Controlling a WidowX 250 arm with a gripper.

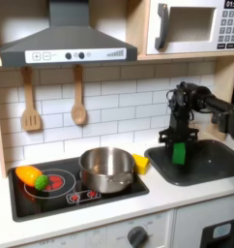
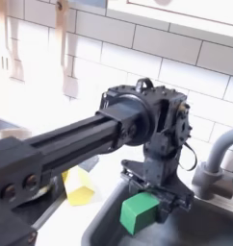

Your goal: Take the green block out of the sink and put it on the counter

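The green block point(image 1: 178, 153) point(image 2: 139, 213) is at the left end of the dark grey sink point(image 1: 208, 165) point(image 2: 186, 229), just inside its rim. My gripper point(image 1: 177, 144) point(image 2: 150, 200) points straight down onto it. The fingers sit against the block's sides and look shut on it. In both exterior views I cannot tell whether the block rests on the sink floor or hangs slightly above it. The off-white counter point(image 1: 162, 194) point(image 2: 101, 183) frames the sink and runs between it and the stovetop.
A yellow block point(image 1: 140, 163) point(image 2: 80, 185) lies on the counter left of the sink. A steel pot point(image 1: 106, 169) and an orange-and-green toy vegetable point(image 1: 30, 176) sit on the black stovetop point(image 1: 61, 191). The curved faucet point(image 2: 219, 159) rises behind the sink.
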